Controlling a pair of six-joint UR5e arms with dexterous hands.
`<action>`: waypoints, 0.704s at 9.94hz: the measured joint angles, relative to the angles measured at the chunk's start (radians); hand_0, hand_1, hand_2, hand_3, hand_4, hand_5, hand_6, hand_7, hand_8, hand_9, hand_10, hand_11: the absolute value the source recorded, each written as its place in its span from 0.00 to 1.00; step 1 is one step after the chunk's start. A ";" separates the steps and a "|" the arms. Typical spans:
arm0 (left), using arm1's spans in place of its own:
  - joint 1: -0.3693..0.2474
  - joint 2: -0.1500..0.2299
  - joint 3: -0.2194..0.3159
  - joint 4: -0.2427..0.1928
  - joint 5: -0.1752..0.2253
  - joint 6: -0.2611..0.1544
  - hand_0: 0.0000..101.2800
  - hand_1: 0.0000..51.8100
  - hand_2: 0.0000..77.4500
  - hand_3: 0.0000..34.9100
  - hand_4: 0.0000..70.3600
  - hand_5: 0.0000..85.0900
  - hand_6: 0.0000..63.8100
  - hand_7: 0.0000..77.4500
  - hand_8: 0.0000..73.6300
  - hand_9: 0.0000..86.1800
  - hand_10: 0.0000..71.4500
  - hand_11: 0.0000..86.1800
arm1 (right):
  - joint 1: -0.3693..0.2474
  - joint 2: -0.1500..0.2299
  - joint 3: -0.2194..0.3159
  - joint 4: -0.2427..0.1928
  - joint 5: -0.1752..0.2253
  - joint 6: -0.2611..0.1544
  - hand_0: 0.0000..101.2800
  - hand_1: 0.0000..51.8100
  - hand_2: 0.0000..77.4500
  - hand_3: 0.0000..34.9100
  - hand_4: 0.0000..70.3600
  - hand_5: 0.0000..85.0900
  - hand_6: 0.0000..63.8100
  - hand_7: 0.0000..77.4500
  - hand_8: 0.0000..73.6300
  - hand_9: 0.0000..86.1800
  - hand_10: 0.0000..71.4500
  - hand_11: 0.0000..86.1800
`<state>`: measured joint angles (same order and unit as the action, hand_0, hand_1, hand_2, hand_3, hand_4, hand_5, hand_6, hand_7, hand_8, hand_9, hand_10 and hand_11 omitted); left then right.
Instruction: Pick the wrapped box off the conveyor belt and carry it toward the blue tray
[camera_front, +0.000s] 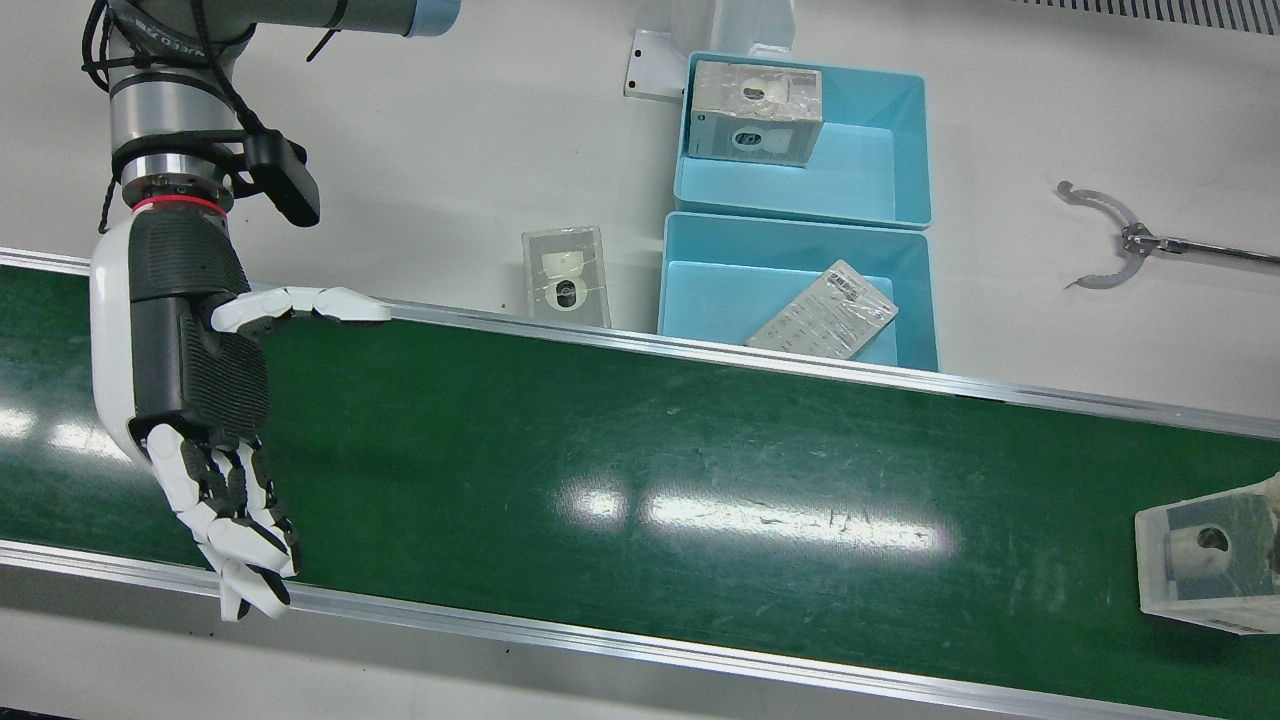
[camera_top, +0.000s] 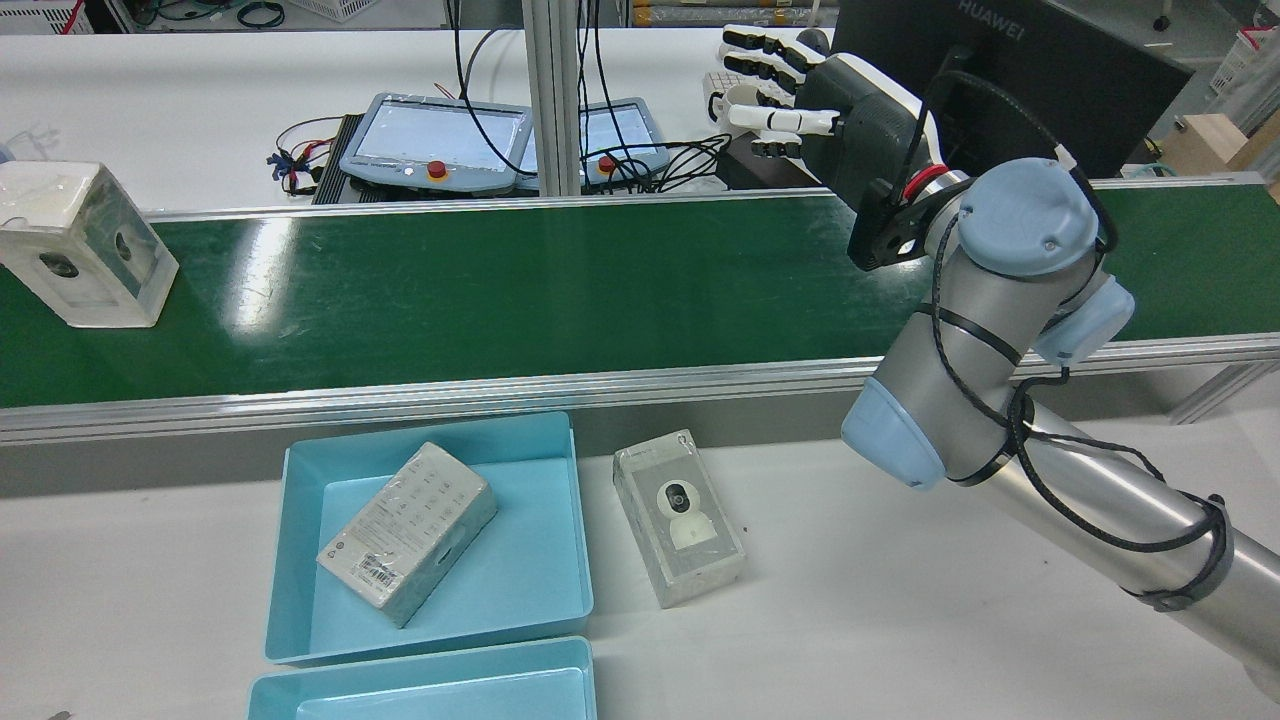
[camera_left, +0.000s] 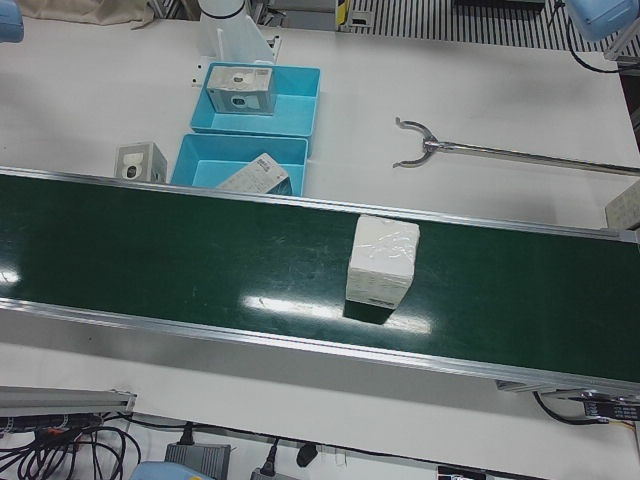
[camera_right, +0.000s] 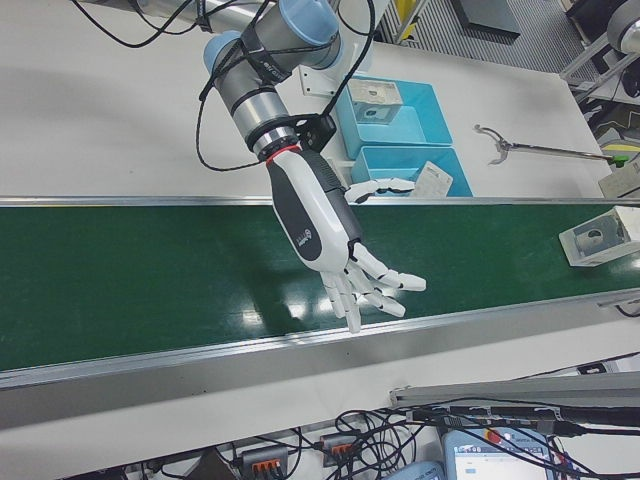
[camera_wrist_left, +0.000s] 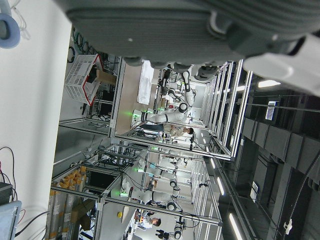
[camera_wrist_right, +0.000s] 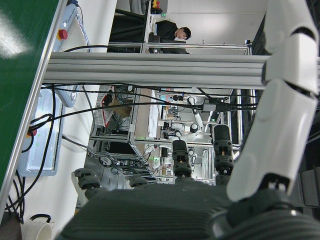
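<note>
Right hand (camera_front: 190, 400): fingers spread wide, empty, above belt (camera_front: 640, 450) at 9 o'clock | Wrapped box (camera_front: 1210, 555): on belt, 3 o'clock edge | Blue tray (camera_front: 800, 290): 12 o'clock, beside belt | Left hand: state cannot be told

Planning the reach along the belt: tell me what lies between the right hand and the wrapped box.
Only bare green conveyor belt separates the right hand from the wrapped box; the rear view shows the whole stretch.
</note>
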<state>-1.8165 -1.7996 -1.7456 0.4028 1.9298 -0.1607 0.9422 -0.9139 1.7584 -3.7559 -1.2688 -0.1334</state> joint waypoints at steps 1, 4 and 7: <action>0.000 0.000 0.000 0.000 0.000 0.000 0.00 0.00 0.01 0.00 0.00 0.01 0.00 0.01 0.01 0.00 0.01 0.00 | -0.001 0.005 -0.005 0.000 0.000 0.000 0.41 0.22 0.23 0.86 0.19 0.23 0.00 0.22 0.00 0.02 0.05 0.07; 0.000 0.000 0.000 0.000 0.000 0.000 0.00 0.00 0.01 0.00 0.00 0.01 0.00 0.01 0.01 0.00 0.01 0.00 | -0.010 0.007 -0.002 0.002 0.000 -0.001 0.44 0.22 0.22 0.86 0.19 0.23 0.00 0.22 0.00 0.02 0.05 0.07; 0.000 0.000 0.000 0.000 0.000 0.000 0.00 0.00 0.01 0.00 0.00 0.01 0.00 0.01 0.01 0.01 0.01 0.00 | -0.037 -0.008 0.010 0.026 0.000 -0.008 0.45 0.25 0.18 0.86 0.19 0.19 0.00 0.19 0.00 0.02 0.05 0.07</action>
<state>-1.8165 -1.7996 -1.7456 0.4028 1.9298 -0.1607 0.9053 -0.9216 1.7688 -3.7297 -1.2689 -0.1411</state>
